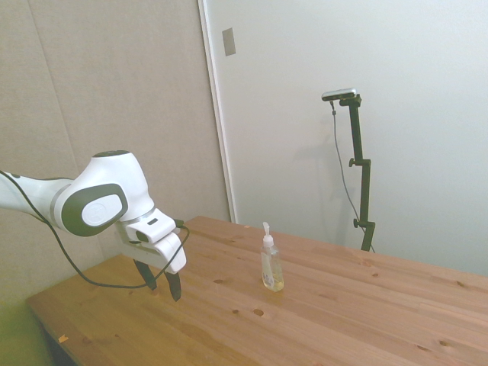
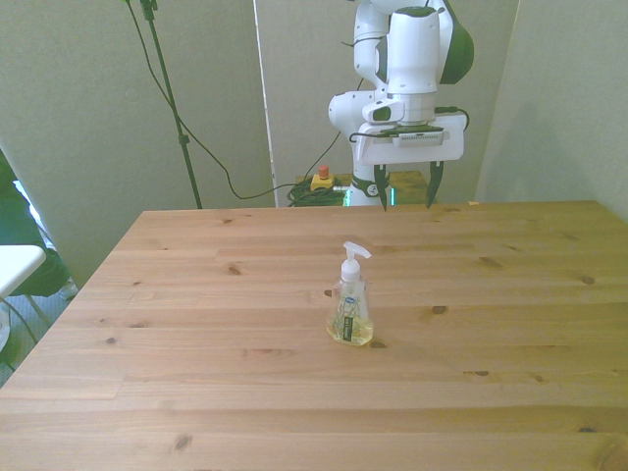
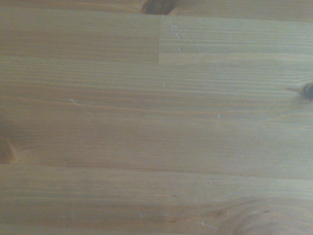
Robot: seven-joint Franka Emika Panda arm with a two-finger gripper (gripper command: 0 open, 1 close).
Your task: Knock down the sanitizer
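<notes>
In the side view, the sanitizer (image 1: 271,263) stands straight up near the middle of the tabletop (image 1: 366,313). The end effector (image 1: 162,284) hangs low over the tabletop, well apart from the bottle, toward that picture's left. Its two dark fingers are spread apart and hold nothing.

In the front view, the sanitizer (image 2: 350,306) is still standing in the middle of the tabletop (image 2: 196,392). The end effector (image 2: 405,189) is far behind it, near the back edge and a little to the front view's right. Its fingers are wide open and empty.

In the wrist view, only bare wood of the tabletop (image 3: 156,127) shows, a bit blurry, so the bottle is probably not under the arm yet.

The job has not started: the bottle is not touched and not knocked down. The arm has yet to reach it and push it over.
</notes>
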